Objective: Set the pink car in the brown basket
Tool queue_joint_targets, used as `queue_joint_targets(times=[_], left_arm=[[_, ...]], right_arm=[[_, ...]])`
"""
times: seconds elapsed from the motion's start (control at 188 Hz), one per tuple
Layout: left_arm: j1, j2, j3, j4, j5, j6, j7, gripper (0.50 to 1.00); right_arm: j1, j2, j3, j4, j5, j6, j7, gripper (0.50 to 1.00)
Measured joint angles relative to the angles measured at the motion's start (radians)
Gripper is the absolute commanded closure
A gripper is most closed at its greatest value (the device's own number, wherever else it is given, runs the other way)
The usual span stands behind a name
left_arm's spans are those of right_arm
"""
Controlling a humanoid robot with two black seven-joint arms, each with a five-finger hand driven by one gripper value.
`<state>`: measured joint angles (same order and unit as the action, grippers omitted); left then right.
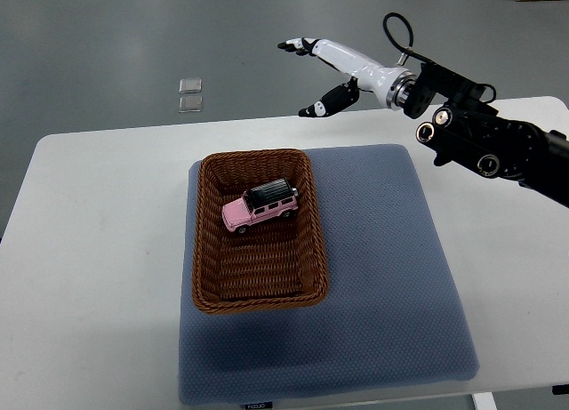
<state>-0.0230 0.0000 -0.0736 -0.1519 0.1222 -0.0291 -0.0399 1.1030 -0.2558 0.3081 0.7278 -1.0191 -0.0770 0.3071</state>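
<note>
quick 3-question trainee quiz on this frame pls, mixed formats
1. True or false: the small pink toy car with a black roof lies inside the brown woven wicker basket.
2. What does the basket stand on: A) bare white table B) blue-grey padded mat C) floor?
3. Fill in: the right hand, white with black fingertips, is ____ and holds nothing.

Key: 1 true. 2 B, the blue-grey padded mat on the white table. 3 open; it is raised above the table's far edge, clear of the basket.
</note>
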Motion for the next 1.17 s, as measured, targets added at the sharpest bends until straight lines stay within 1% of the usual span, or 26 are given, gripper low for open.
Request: queue_joint_targets(times=[0.277,0.586,0.895,1.167], left_arm=[[0.000,0.000,0.000,0.000,0.000,0.000,0.000,0.500],[0.000,0.000,-0.002,0.000,-0.001,0.000,0.000,0.500],[-0.002,0.000,-0.002,0.000,-0.001,0.000,0.000,0.500],[-0.002,0.000,-0.002,0.000,-0.001,0.000,0.000,0.500]], right_arm=[[-0.126,-0.089,0.019,-0.054,0.373,-0.001,-0.011,0.591],[-0.219,-0.123,0.038,-0.057,0.776,-0.004,-0.013,0.589],[-0.242,-0.119,0.046,-0.057,0.975,-0.005,-0.010,0.587],[-0.253,-0.112,0.108,-0.059,0.982,-0.009,-0.005,0.585]])
